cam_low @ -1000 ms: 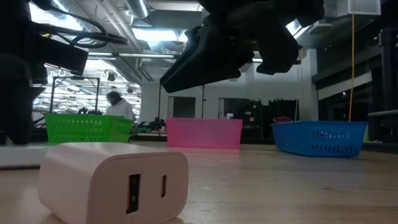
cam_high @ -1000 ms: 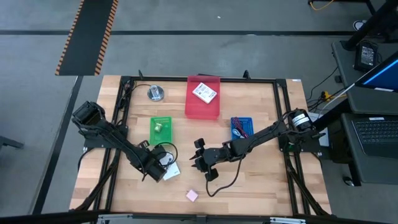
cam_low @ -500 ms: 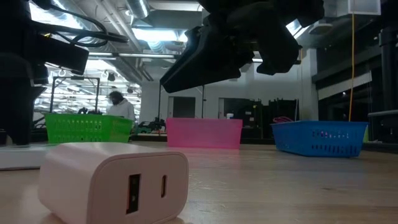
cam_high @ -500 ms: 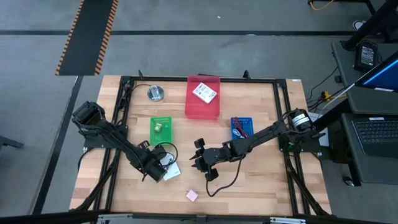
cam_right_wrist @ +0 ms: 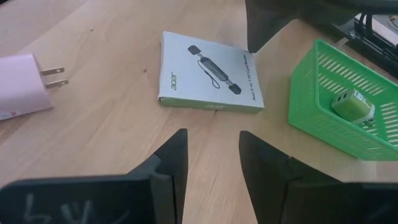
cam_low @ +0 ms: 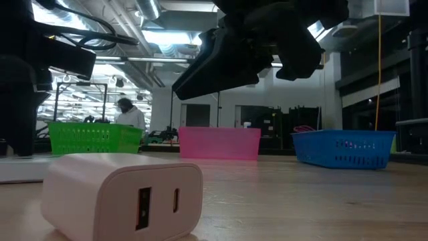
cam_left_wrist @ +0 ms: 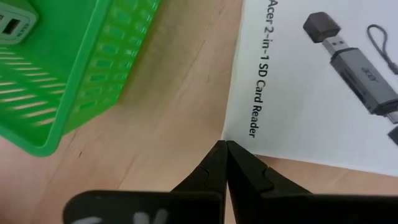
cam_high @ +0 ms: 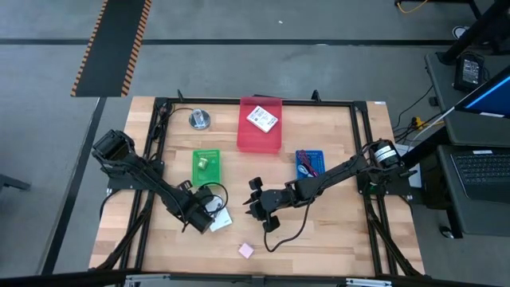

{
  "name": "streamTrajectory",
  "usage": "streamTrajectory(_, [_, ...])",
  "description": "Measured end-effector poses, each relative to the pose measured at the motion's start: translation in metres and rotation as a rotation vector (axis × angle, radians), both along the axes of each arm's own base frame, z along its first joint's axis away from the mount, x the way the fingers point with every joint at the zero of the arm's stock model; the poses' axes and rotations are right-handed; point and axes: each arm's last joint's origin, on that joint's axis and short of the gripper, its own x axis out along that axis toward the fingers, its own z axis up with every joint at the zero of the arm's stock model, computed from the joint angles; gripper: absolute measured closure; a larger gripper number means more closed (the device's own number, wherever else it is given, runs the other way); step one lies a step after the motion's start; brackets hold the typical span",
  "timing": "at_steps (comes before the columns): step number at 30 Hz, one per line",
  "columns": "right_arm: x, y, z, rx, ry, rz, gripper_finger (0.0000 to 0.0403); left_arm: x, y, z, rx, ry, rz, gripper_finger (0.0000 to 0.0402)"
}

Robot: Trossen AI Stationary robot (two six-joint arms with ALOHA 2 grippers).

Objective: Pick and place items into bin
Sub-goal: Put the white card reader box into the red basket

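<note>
A white printed card box (cam_right_wrist: 208, 71) lies flat on the wooden table, also in the high view (cam_high: 221, 219). My left gripper (cam_left_wrist: 226, 144) is shut and points down, its tips at one corner of that box. My right gripper (cam_right_wrist: 211, 140) is open, a little above the table and nearer the table's right edge than the box, with nothing between its fingers. A pink charger cube (cam_high: 245, 250) lies near the front edge. A black cable (cam_high: 291, 231) lies below my right arm. My left gripper's shut fingertips come from above and stand at the box's corner (cam_left_wrist: 225, 132), by the printed edge. I cannot tell whether they touch the corner or stop just short of it. The box lies flat on the table.
A green bin (cam_high: 205, 167) with a small charger stands just beyond the box. A pink bin (cam_high: 260, 137) holds another white card (cam_high: 261, 119). A blue bin (cam_high: 310, 163) holds cables. A silver disc (cam_high: 198, 119) sits at the far left.
</note>
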Motion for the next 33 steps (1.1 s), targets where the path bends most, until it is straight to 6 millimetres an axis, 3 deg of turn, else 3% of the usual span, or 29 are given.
streamTrajectory(33, [-0.0001, 0.0000, -0.0001, 0.003, 0.001, -0.002, 0.0281, 0.0027, -0.0011, 0.0001, 0.004, -0.036, -0.015, 0.0398])
